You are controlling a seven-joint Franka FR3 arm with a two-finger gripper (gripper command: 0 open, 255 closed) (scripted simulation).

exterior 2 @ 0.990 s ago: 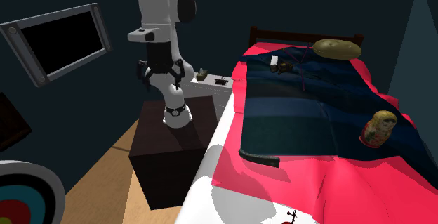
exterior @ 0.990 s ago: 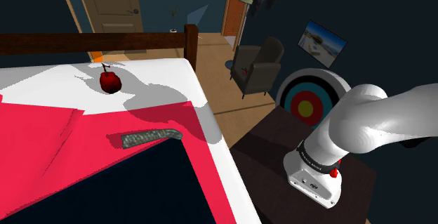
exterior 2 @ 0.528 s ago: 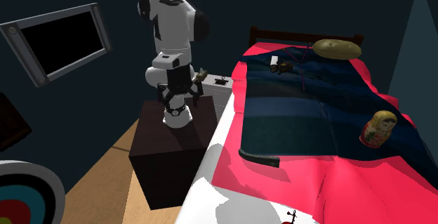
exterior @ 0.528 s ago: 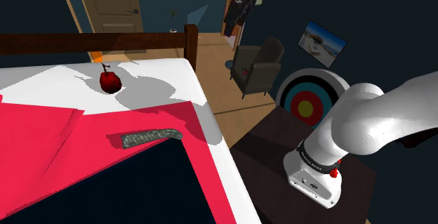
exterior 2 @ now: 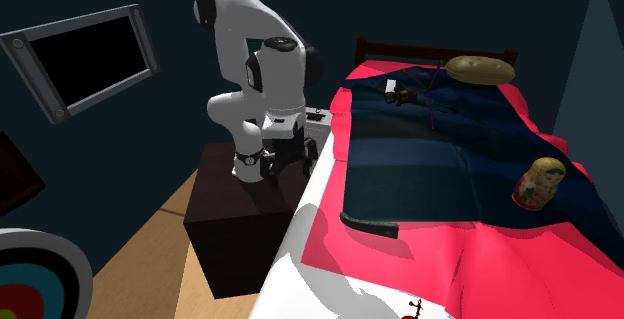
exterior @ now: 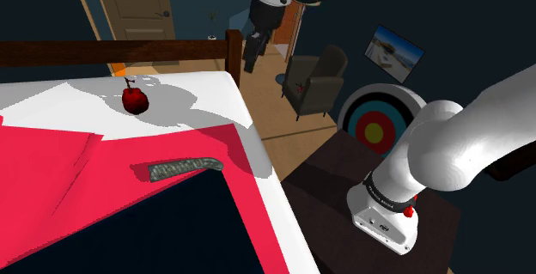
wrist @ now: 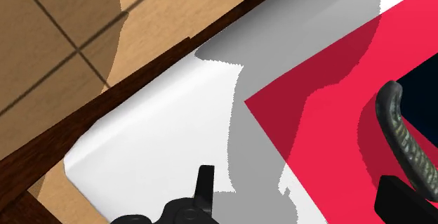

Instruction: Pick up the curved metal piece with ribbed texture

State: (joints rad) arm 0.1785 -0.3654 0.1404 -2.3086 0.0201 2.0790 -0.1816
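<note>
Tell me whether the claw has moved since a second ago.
Yes. In the shoulder view the claw has dropped leftward, from above the armchair toward the bedpost.

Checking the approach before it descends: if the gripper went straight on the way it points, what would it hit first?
The gripper would probably meet the white sheet near the bed's corner, beside the red cover. The metal piece lies off to one side of that line; depth is unclear.

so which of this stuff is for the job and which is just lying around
For the job: curved ribbed metal piece, gripper.
Just lying about: red fruit, nesting doll, armchair, target board.
</note>
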